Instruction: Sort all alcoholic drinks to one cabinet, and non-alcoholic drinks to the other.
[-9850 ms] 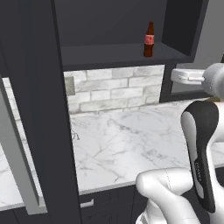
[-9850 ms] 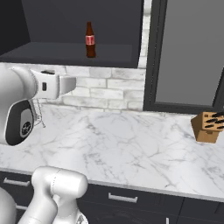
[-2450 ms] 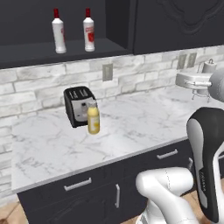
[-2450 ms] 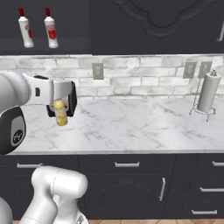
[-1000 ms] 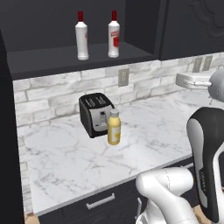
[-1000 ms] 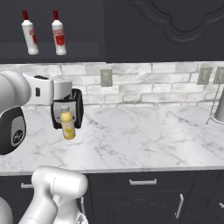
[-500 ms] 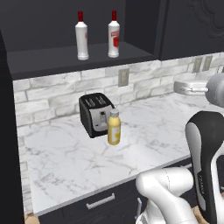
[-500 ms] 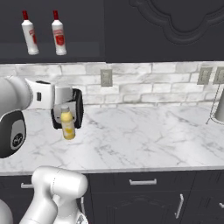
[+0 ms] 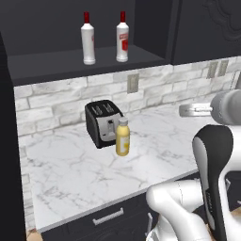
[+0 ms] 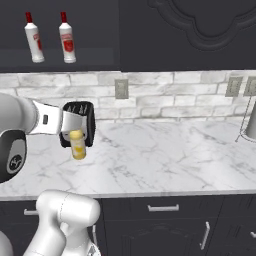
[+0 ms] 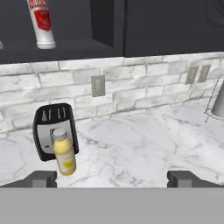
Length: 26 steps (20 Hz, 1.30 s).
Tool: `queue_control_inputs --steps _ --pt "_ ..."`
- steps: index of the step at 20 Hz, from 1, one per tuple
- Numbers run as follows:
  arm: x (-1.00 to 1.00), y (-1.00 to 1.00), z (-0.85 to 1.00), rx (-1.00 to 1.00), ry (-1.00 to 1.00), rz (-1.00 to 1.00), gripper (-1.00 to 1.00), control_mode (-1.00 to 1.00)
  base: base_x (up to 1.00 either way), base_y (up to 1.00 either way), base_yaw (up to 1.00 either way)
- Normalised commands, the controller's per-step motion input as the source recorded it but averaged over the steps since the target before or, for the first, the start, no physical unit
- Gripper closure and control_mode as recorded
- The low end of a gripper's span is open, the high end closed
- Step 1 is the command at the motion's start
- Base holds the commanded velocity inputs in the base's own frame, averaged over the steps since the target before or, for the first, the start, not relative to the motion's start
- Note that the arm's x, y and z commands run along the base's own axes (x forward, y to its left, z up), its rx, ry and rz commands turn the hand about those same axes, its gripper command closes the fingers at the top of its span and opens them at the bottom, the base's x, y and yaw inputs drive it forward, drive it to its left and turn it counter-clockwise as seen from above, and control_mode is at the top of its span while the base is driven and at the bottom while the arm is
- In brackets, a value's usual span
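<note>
A: Where's the juice bottle (image 11: 64,152)?
B: Upright on the table (image 11: 144,144), just in front of the toaster (image 11: 49,127).
A: Gripper (image 11: 111,178)?
B: Spread wide, empty. I'd shift left, centre the bottle, and clamp below the cap.

A rendered home kitchen: a white marble tabletop (image 9: 70,174) across the middle of the frame, a pale brick backsplash (image 10: 170,102) with wall outlets (image 10: 121,89), a black toaster (image 9: 102,122) at centre left, dark drawer units (image 10: 165,220) along the bottom, and dark wall cabinets (image 10: 200,30) across the top.
</note>
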Motion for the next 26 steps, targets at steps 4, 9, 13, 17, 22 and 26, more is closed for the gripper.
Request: queue_control_inputs --steps 4,9,13,17,22,26 --pt "-0.08 0.08 -0.41 -0.03 0.17 0.03 -1.0 -1.0 0.0 0.0 0.0" --pt "-0.05 0.1 -0.46 0.0 0.15 0.08 -1.0 -1.0 0.0 0.0 0.0" --pt "0.05 0.2 -0.45 0.0 0.13 0.09 -1.0 -1.0 0.0 0.0 0.0" --pt "0.24 0.28 -0.31 0.0 0.2 0.05 -1.0 -1.0 0.0 0.0 0.0" --pt "0.25 0.27 -0.21 0.0 0.18 0.02 -1.0 -1.0 0.0 0.0 0.0" --pt "0.15 0.23 -0.36 0.0 0.02 0.03 -1.0 -1.0 0.0 0.0 0.0"
